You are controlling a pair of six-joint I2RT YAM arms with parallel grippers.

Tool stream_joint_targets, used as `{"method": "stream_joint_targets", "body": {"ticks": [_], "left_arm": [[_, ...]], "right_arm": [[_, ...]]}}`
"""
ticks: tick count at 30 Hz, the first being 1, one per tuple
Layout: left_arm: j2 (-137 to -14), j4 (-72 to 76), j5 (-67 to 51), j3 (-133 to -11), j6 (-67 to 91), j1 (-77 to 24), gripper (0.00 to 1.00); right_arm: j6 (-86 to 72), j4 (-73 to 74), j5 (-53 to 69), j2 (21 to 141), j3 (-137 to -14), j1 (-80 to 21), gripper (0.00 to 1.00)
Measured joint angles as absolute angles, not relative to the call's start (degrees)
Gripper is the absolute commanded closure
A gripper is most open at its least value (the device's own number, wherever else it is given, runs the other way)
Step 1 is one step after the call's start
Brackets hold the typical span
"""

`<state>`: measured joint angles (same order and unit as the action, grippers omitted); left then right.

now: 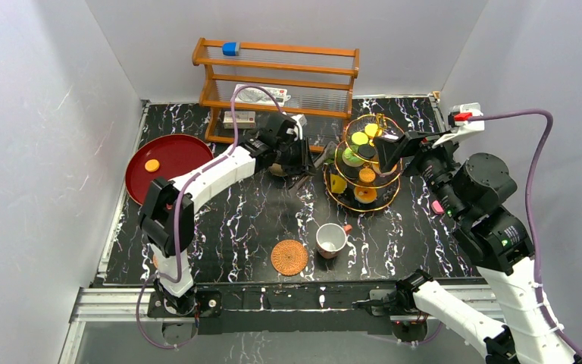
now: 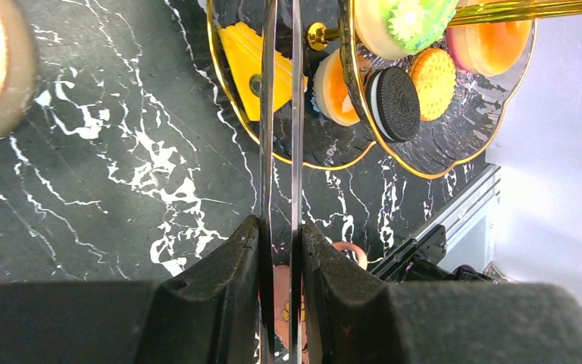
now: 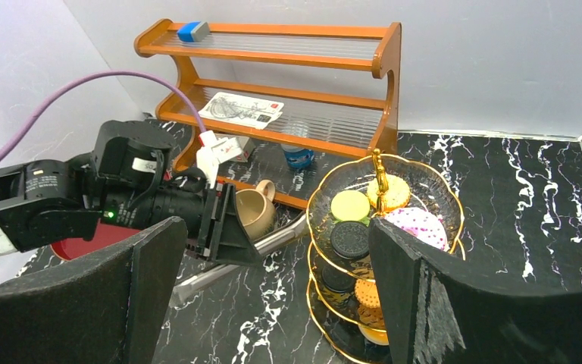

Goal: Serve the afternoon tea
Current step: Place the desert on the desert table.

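Now the stand (image 3: 433, 188) is carrying most of the pastries. The left hand (image 2: 280, 227), just left of it, is pinching a pair of metal tongs (image 2: 297, 152) whose blades are reaching over its lower tier, above a yellow wedge (image 2: 246, 68). Nothing is showing between the blades. The right hand (image 1: 388, 149), spread wide and holding nothing, is hovering just right of the stand.

The step, I am judging, is working a pastry with the tongs at the stand. The left arm should be holding the blades level and sliding in under the upper tier without touching the gold rim. It should be squeezing only once the tips are straddling a single piece. The mug (image 3: 251, 214) is sitting just left of the stand, behind the left hand, and risks getting knocked.

Plain pale walls (image 1: 45, 114) are closing in the scene on three sides. The black marbled desk (image 1: 242, 220) is carrying everything. A wooden rack (image 1: 288, 49) is standing behind the stand. A red tray (image 1: 182, 155) is lying well to its left with one orange biscuit (image 1: 152, 164) on it. The cup (image 1: 331, 238) and a coaster (image 1: 289, 258) are sitting in front of the stand, side by side, not stacked.
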<state>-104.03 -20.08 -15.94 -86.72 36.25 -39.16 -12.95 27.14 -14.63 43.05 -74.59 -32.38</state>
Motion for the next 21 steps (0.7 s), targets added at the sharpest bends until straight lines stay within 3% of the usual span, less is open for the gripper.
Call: {"method": "stream_joint_targets", "body": {"ticks": [18,21], "left_arm": [[-106.32,-11.07,-20.62,-82.3,42.65,-40.64,0.87],[-107.57,-8.91,-21.67,-81.97,43.51,-40.69,0.82]], "right_arm": [[-13.32,27.29,-13.5,42.96,-74.59,-32.38,0.01],[-13.32,27.29,-13.32,43.11,-74.59,-32.38,0.01]]}}
